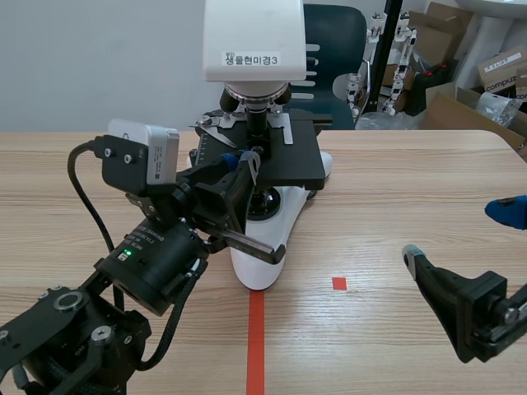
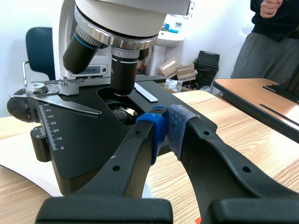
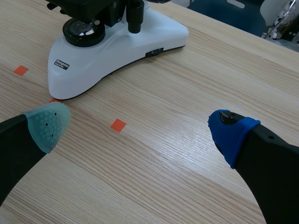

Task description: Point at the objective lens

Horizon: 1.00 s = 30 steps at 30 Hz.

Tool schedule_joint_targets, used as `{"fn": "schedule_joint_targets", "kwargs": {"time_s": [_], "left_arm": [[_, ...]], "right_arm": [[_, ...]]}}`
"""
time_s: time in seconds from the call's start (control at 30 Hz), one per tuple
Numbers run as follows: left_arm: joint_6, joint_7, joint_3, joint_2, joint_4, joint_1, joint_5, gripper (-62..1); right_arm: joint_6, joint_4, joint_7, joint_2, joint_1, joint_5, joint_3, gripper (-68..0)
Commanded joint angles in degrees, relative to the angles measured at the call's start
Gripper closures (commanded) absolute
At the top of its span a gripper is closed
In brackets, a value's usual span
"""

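Left end effector (image 1: 244, 161) is up at the microscope (image 1: 272, 206), fingers clenched together on nothing, its blue and grey-blue pads (image 2: 156, 128) tip to tip. In the left wrist view those tips sit over the edge of the black stage (image 2: 88, 140), aimed up toward the objective lens (image 2: 123, 70). That's the black barrel hanging straight down from the turret over the stage opening. The tips are close to it but not touching, a little below it. A second objective (image 2: 81, 49), fatter, angles off beside it.

The microscope stands mid-worktop (image 1: 395, 337), and the near end of its white base (image 3: 121, 46) meets the far end of the red tape line (image 1: 256, 346).

Over on the right, the right end effector (image 3: 139, 128) hangs low above the wood. It is released, fingers spread wide, one pad grey-green, one blue, and it is well apart from the base. A person (image 2: 268, 42) in dark clothes stands beyond the microscope in the left wrist view.
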Motion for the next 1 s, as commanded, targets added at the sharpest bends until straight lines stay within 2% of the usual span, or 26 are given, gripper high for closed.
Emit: {"fn": "schedule_joint_targets", "kwargs": {"time_s": [0.0, 0.23, 0.3, 0.37, 0.5, 0.53, 0.57, 0.7, 0.83, 0.97], "left_arm": [[-0.07, -0.98, -0.07, 0.28, 1.09, -0.33, -0.35, -2.5], [-0.07, -0.98, -0.07, 0.26, 1.09, -0.33, -0.35, -2.8], [-0.07, -0.98, -0.07, 0.17, 1.09, -0.31, -0.33, -5.3], [-0.07, -1.03, -0.07, -0.13, 1.09, -0.13, -0.28, -16.5], [-0.07, -2.16, -0.07, -1.75, 1.09, 0.61, -0.35, -53.4], [-0.07, -3.58, -0.07, -2.47, 1.09, 0.90, -0.35, -59.2], [-0.09, -5.42, -0.07, -3.34, 1.11, 1.16, -0.35, -62.3], [-0.09, -10.93, -0.17, -7.96, 2.64, 3.26, -0.35, -62.3], [-0.15, -10.56, -0.17, -14.10, 6.47, 6.08, -0.39, -62.3], [-0.04, -5.75, -0.28, -20.76, 12.20, 8.79, -1.57, -62.3]], "right_arm": [[0.02, 0.81, 0.46, 0.72, 0.35, 0.22, 0.42, -67.9], [0.02, 0.81, 0.46, 0.72, 0.35, 0.22, 0.42, -67.9], [0.02, 0.81, 0.46, 0.72, 0.35, 0.22, 0.42, -67.9], [0.02, 0.81, 0.46, 0.72, 0.35, 0.22, 0.42, -67.9], [0.02, 0.81, 0.46, 0.72, 0.33, 0.22, 0.42, -67.9], [0.02, 0.81, 0.46, 0.72, 0.33, 0.22, 0.42, -67.9], [0.02, 0.81, 0.46, 0.74, 0.33, 0.22, 0.42, -67.9], [0.02, 0.81, 0.44, 0.72, 0.33, 0.22, 0.42, -67.9], [0.02, 0.81, 0.44, 0.72, 0.33, 0.20, 0.42, -67.9], [0.02, 0.81, 0.44, 0.72, 0.33, 0.22, 0.42, -67.9]]}}
